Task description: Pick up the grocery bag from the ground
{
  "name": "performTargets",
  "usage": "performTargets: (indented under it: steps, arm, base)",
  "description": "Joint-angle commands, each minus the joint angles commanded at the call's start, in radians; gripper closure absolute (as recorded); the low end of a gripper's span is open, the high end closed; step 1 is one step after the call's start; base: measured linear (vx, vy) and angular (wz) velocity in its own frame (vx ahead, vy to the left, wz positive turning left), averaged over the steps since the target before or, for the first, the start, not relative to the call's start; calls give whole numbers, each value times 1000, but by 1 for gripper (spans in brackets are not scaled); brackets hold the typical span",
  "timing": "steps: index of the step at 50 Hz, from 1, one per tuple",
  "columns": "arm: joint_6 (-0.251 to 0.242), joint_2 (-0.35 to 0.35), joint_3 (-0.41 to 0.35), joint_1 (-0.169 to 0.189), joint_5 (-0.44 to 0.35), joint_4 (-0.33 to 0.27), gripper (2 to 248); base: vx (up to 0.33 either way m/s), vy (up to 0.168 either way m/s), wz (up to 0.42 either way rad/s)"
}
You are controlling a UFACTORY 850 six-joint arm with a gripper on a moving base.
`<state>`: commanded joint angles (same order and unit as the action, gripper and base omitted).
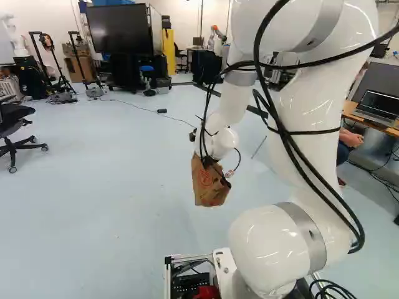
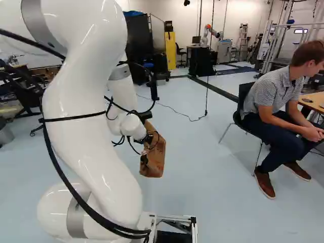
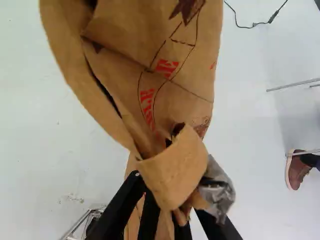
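- Left base view: the grocery bag (image 1: pixel 210 182) hangs at the end of the arm (image 1: pixel 315 118), above the pale blue floor (image 1: pixel 112 212); wheeled chair (image 1: pixel 14 116) on the left; big screen (image 1: pixel 120 29) far left; laptop (image 1: pixel 378 107) on the right.
- Right base view: the bag hangs from the gripper (image 2: pixel 147 139); yellow cabinet (image 2: pixel 170 50) far off; wooden table (image 2: pixel 318 97) on the right.
- Wrist view: the claw is clamped on the bag's crumpled top – brown paper bunched between its fingers.

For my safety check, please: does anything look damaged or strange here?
The paper bag is crumpled, its paper bunched into a loop at the pincer instead of hanging smoothly. A wrinkled grey piece pokes out beside it; I cannot tell what it is.
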<state>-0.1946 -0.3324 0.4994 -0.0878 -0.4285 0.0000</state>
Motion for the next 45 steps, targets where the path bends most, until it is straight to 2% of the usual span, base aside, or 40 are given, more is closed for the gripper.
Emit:
performTargets:
  steps: [22, 45]
  arm:
    - [41, 127, -86, 18, -92, 0, 231]
    - [100, 315, -213, 45, -229, 0, 231]
  base:
    - [0, 0, 0]
    - [0, 0, 0]
